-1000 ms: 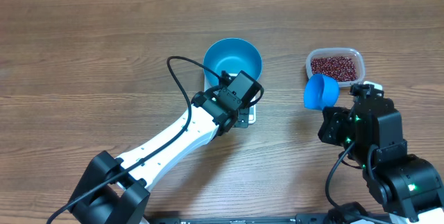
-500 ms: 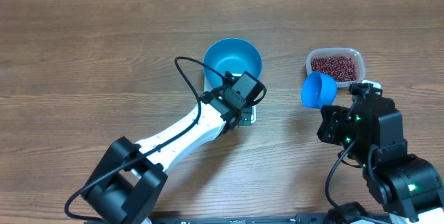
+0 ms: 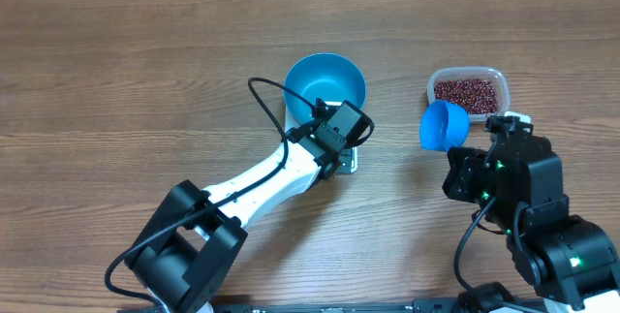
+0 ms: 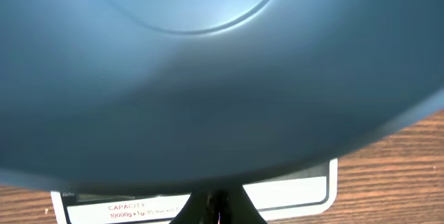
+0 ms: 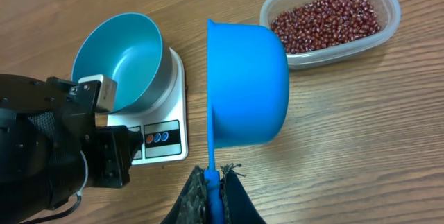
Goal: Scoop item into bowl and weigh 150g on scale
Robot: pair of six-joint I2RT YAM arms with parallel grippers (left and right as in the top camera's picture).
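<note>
1. Found bowl [image 3: 325,80] seated on scale [image 5: 164,138], mid-table.
2. Saw beans [image 3: 468,90] heaped in clear tub [image 3: 432,88], far right; well apart from bowl.
3. Noted left gripper [image 4: 218,207] pinched fully together on nothing, at scale's near edge.
4. Caught right gripper [image 5: 212,182] clamped tight on handle of blue scoop [image 5: 246,85]; tipped on its side between scale and tub.

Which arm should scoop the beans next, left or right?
Right. The right gripper holds the blue scoop beside the tub of beans. The left gripper is shut, low by the scale.
</note>
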